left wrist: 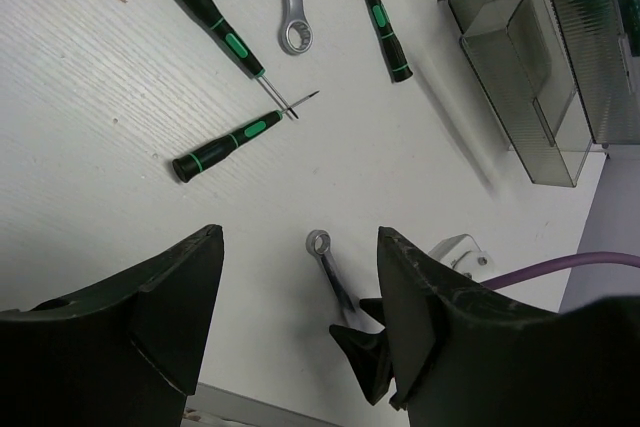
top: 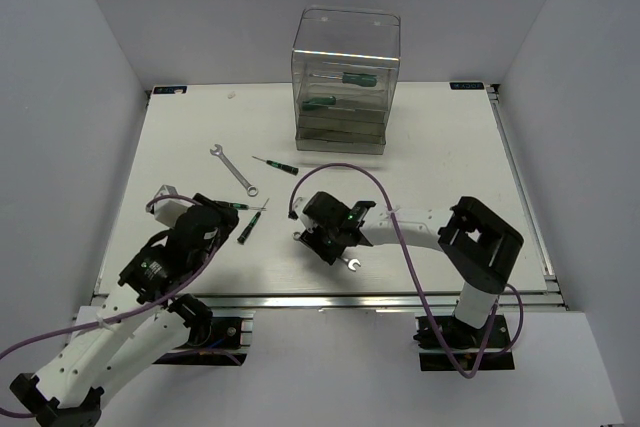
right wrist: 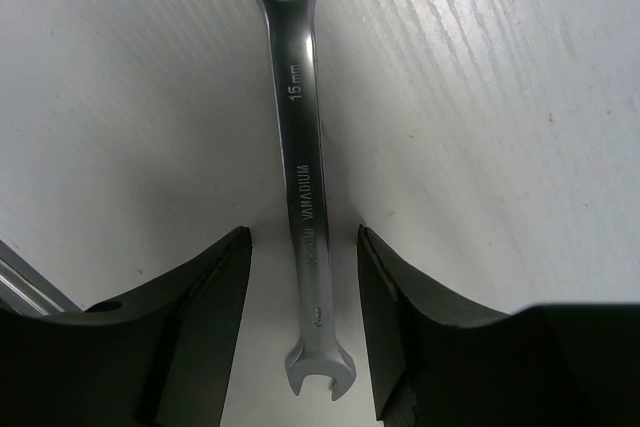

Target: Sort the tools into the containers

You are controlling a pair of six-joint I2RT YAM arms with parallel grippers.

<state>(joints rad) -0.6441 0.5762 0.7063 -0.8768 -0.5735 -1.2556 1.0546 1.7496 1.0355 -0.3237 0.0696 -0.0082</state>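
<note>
A silver 15 mm wrench point(right wrist: 300, 167) lies flat on the white table. My right gripper point(right wrist: 303, 267) is open and straddles its shaft low over the table, with a gap on both sides; in the top view the gripper point(top: 325, 245) covers most of the wrench point(top: 352, 265). My left gripper point(left wrist: 300, 247) is open and empty at the near left point(top: 215, 217). Ahead of it lie three green-and-black screwdrivers point(left wrist: 228, 145) point(left wrist: 215, 22) point(left wrist: 385, 27) and a second wrench point(left wrist: 293, 7). The clear drawer box point(top: 345, 82) stands at the back, with two screwdrivers point(top: 355, 77) inside.
The table's front edge point(top: 330, 299) runs just on the near side of the right gripper. A purple cable point(top: 385, 197) arcs over the right arm. The right arm's elbow point(top: 485, 237) stands at the near right. White walls enclose the table.
</note>
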